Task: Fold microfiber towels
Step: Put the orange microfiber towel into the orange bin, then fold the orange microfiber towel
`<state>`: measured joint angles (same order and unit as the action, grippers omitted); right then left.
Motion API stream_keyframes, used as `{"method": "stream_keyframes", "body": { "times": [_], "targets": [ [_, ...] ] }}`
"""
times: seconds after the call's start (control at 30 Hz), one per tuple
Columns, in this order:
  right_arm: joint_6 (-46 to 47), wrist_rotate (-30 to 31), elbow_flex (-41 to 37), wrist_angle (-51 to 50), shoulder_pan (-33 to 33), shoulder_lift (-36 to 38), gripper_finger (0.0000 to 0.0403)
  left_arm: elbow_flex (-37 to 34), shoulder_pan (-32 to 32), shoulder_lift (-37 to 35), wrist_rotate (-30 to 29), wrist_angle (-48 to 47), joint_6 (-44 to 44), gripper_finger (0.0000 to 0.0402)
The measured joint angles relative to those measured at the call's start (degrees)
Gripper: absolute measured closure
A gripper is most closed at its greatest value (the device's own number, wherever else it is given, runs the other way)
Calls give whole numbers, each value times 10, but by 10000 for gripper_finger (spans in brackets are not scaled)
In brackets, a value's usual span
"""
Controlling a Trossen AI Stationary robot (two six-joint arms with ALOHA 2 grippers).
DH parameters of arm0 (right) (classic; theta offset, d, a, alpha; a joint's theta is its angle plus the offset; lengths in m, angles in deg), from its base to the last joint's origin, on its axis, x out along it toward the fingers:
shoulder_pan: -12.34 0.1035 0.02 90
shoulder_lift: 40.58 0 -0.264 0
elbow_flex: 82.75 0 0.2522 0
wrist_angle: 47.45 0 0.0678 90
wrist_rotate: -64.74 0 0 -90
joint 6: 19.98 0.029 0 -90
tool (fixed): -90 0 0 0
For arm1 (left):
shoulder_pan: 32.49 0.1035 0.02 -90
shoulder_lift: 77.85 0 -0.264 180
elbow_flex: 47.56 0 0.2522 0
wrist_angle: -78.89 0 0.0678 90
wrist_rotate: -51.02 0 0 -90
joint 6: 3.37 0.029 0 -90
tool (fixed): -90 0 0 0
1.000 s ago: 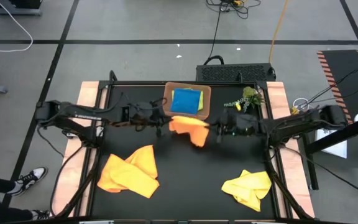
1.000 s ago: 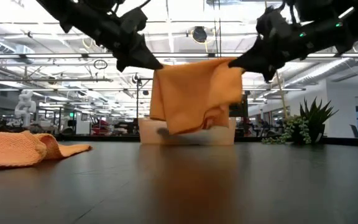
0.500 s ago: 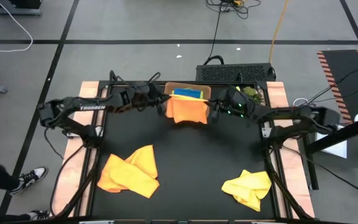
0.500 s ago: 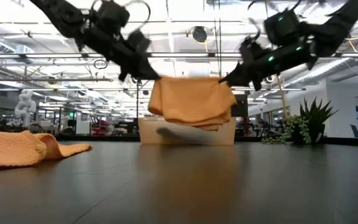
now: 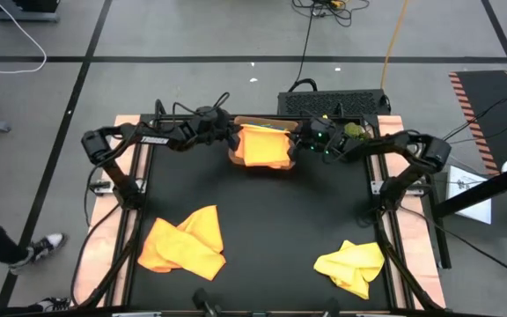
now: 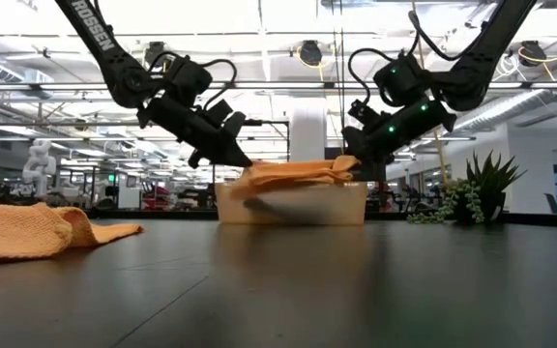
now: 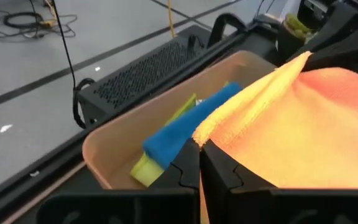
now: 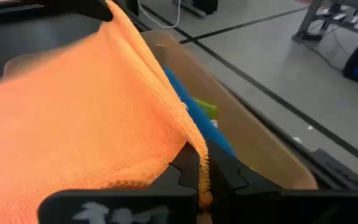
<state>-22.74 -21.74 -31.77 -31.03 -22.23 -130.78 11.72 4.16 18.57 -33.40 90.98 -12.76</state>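
Note:
A folded orange microfiber towel (image 5: 265,146) lies over the brown tray (image 6: 288,205) at the table's far middle. My left gripper (image 5: 233,139) is shut on its left far corner and my right gripper (image 5: 293,143) on its right far corner. Under it in the tray lie a blue towel (image 7: 179,130) and a lime green one (image 7: 143,169), mostly covered. A crumpled orange towel (image 5: 183,242) rests on the table near left, a crumpled yellow one (image 5: 352,264) near right. My left gripper pinches the towel's far left corner (image 7: 199,132) between its two fingers, several layers at a folded edge. It comes from the table's left, slanting down. The cloth runs fairly taut to the other gripper and its body lies on the tray. My right gripper pinches the towel's far right corner (image 8: 192,144) between its two fingers, several layers together. It comes from the table's right, slanting down. The held edge stands slightly raised over the tray (image 8: 253,143); the rest of the towel spreads across the tray's top.
A green plant sprig (image 5: 352,132) stands right of the tray, close behind my right arm. A black case (image 5: 333,101) sits beyond the table's far edge. The dark table top (image 5: 262,229) between the two loose towels is bare.
Both grippers have carried the orange towel toward the table's far edge and down, staying shut on its corners. The towel hung below them in front of the tray; now it is laid flat over the tray, covering the blue towel.

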Motion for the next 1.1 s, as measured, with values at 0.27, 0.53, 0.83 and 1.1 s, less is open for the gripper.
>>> {"method": "stream_keyframes", "body": {
  "times": [0.27, 0.53, 0.83, 1.1],
  "targets": [
    [-25, 26, -3, -17, -10, -3, 385, -2, 7, 0, -12, -6, 18, 362],
    [-26, 0, -2, -17, -8, 1, 299, -1, 5, -5, 5, -4, 4, 268],
    [-28, -4, -2, -66, -6, 113, 194, -1, -22, -130, 38, -28, 6, 228],
    [-24, -7, -1, -161, 18, 269, 187, 0, -85, -296, 9, -114, 58, 263]
  ]
}}
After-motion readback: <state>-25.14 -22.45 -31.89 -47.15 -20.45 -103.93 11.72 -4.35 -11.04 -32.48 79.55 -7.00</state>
